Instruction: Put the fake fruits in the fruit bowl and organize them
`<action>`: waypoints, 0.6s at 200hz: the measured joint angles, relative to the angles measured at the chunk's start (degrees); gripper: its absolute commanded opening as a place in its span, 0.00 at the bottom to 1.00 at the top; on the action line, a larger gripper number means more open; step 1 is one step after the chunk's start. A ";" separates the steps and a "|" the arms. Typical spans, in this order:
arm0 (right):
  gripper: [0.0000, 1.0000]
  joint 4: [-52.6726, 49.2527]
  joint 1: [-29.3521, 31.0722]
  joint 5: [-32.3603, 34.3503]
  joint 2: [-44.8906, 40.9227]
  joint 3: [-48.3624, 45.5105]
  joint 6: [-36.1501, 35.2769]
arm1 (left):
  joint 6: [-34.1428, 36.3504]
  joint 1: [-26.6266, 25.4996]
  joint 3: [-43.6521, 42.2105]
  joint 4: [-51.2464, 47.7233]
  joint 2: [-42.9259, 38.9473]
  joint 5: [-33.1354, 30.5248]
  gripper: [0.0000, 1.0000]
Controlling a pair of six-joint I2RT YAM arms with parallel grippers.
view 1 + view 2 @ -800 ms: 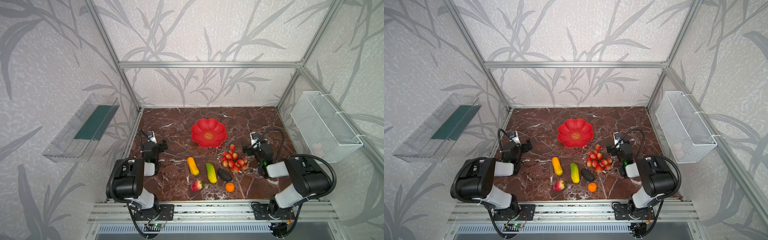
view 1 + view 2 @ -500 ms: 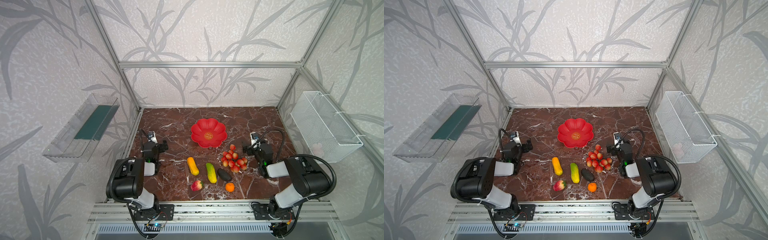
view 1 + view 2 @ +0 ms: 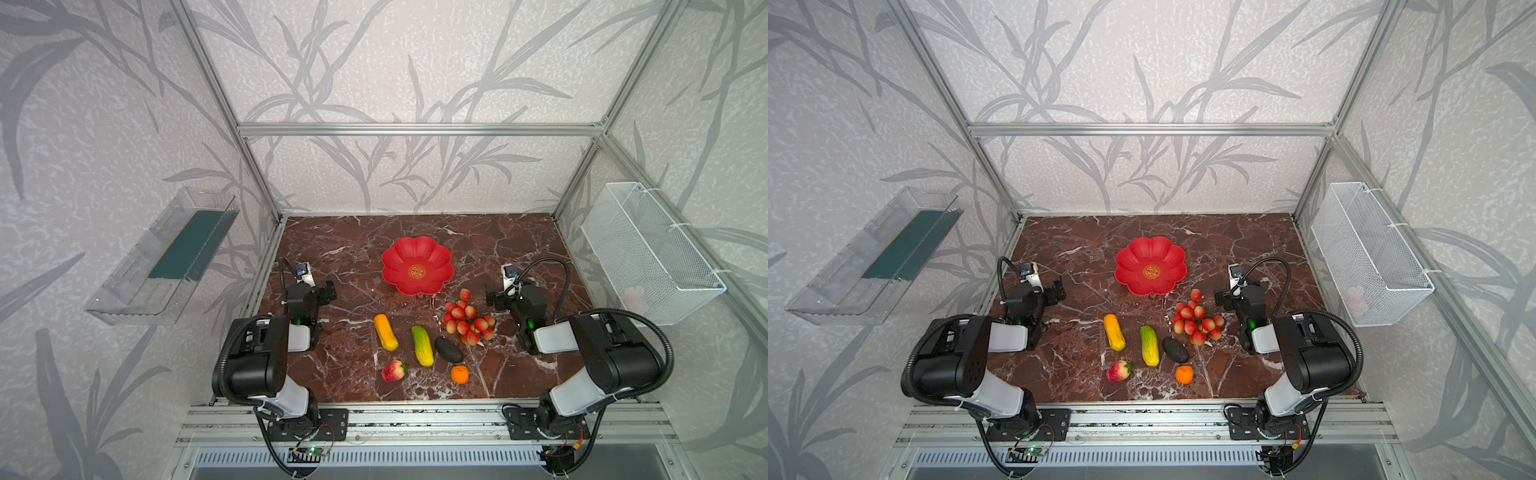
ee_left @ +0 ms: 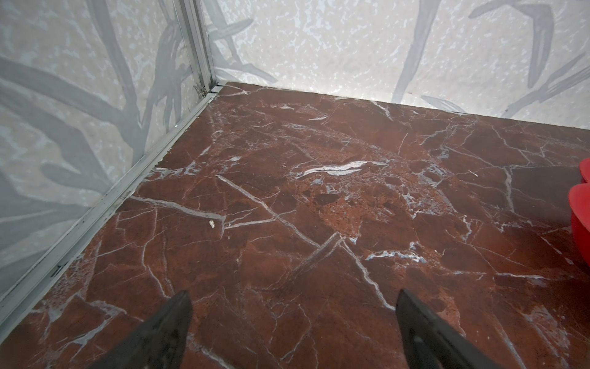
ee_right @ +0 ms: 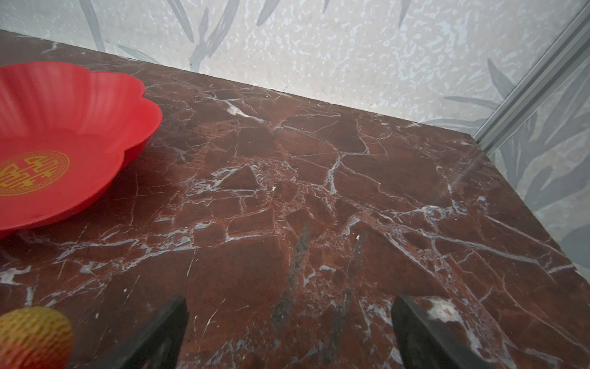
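The red scalloped fruit bowl (image 3: 417,249) (image 3: 1150,248) (image 5: 79,105) stands empty mid-table; its rim (image 4: 581,204) just shows in the left wrist view. In front of it lie the fake fruits: orange-yellow oblong (image 3: 385,337), green-yellow oblong (image 3: 422,351), dark oval (image 3: 449,350), strawberry (image 3: 393,371), orange ball (image 3: 459,374) and berry bunch (image 3: 467,320) (image 5: 32,332). My left gripper (image 3: 328,291) (image 4: 292,295) hovers open and empty left of the fruits. My right gripper (image 3: 494,297) (image 5: 289,300) is open and empty just right of the berries.
A clear plastic tray (image 3: 166,257) hangs on the left wall and a white wire basket (image 3: 648,253) on the right wall. Aluminium frame posts (image 3: 257,178) stand at the table's back corners. Bare marble (image 3: 353,237) lies behind and beside the bowl.
My left gripper has hardly moved. The fruits, the bowl and the right arm stand as before.
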 measured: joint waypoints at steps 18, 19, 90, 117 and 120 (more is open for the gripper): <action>0.99 -2.19 -0.02 2.38 -1.60 0.11 0.83 | -0.04 0.00 0.00 0.07 -0.02 -0.09 0.96; 0.99 -2.19 -0.02 2.38 -1.60 0.11 0.83 | -0.04 0.00 0.00 0.04 -0.02 -0.17 0.96; 0.99 -32.44 0.11 10.91 -29.59 14.91 13.27 | -9.25 -1.66 8.17 -24.04 -22.95 -7.28 0.99; 0.99 -31.67 -1.99 6.67 -32.68 8.39 23.10 | -21.22 -1.77 4.90 -21.33 -31.95 -2.84 0.97; 0.99 -32.48 -2.23 6.38 -32.57 8.00 24.15 | -22.38 -1.77 4.24 -21.29 -32.59 -2.10 0.96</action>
